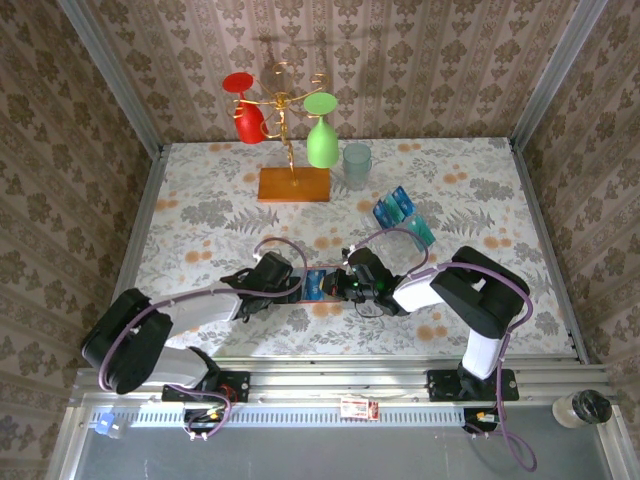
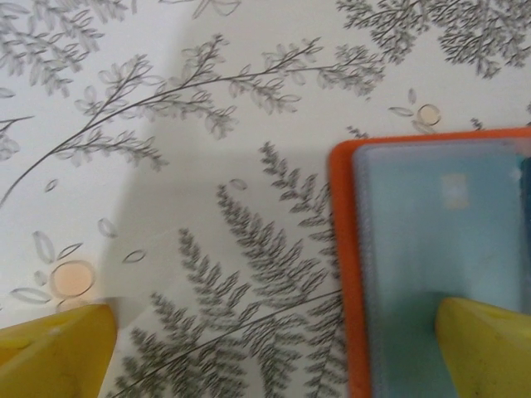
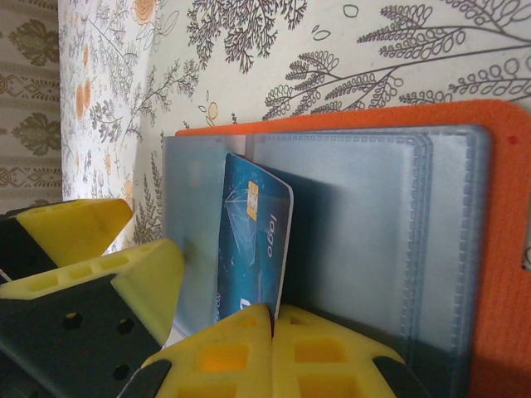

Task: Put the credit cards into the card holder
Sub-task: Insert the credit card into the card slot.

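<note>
The right gripper (image 3: 271, 313) is pinched shut on the near edge of a blue credit card (image 3: 253, 232), which stands tilted at the card holder (image 3: 498, 249) pocket, mid-frame. The card is probably light, stiff and slick, so an edge pinch suits it. The left gripper (image 2: 270, 356) is spread wide, one finger (image 2: 485, 348) over the holder. Both forearms lie low, converging. Spare credit cards (image 1: 400, 215) lie at upper right.

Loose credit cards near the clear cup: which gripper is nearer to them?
Right. The right gripper, shut on a blue card at the card holder, sits diagonally left of the loose credit cards; the left gripper, open, lies farther left, at the holder's other end.
</note>
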Robot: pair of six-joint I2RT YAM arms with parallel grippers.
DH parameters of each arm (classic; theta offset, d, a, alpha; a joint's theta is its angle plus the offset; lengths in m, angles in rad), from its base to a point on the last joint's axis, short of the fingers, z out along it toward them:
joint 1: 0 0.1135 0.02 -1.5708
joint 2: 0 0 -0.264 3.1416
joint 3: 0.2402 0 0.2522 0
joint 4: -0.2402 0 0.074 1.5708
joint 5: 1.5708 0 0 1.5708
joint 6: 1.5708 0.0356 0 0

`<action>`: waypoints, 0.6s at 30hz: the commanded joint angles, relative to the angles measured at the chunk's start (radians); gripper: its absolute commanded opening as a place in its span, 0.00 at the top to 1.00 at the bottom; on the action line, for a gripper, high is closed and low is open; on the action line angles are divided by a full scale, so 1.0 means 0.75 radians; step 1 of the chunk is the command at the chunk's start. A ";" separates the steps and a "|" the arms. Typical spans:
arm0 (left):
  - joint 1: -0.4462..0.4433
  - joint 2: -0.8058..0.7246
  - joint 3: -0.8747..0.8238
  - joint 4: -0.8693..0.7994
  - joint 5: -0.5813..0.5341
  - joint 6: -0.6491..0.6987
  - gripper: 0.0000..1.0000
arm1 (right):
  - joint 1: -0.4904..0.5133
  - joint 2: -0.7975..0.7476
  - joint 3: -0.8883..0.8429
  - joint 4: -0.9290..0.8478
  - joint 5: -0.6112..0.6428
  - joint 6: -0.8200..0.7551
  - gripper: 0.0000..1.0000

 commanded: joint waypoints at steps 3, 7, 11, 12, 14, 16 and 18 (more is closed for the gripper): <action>0.023 -0.075 -0.018 -0.138 -0.073 -0.025 0.00 | 0.009 0.015 -0.007 -0.243 0.009 -0.024 1.00; 0.033 -0.043 -0.021 -0.148 -0.067 -0.039 0.00 | 0.007 0.005 0.014 -0.289 0.009 -0.031 1.00; 0.034 0.006 -0.020 -0.134 -0.053 -0.049 0.00 | 0.005 -0.015 0.042 -0.361 0.015 -0.048 1.00; 0.032 0.012 -0.022 -0.130 -0.052 -0.050 0.00 | 0.006 -0.020 0.047 -0.377 0.017 -0.050 1.00; 0.033 0.021 -0.024 -0.119 -0.050 -0.050 0.00 | 0.004 -0.033 0.048 -0.403 0.027 -0.050 1.00; 0.033 0.031 -0.023 -0.116 -0.047 -0.048 0.00 | 0.001 -0.042 0.043 -0.414 0.032 -0.048 1.00; 0.034 0.038 -0.020 -0.113 -0.045 -0.046 0.00 | -0.002 -0.043 0.044 -0.422 0.029 -0.048 1.00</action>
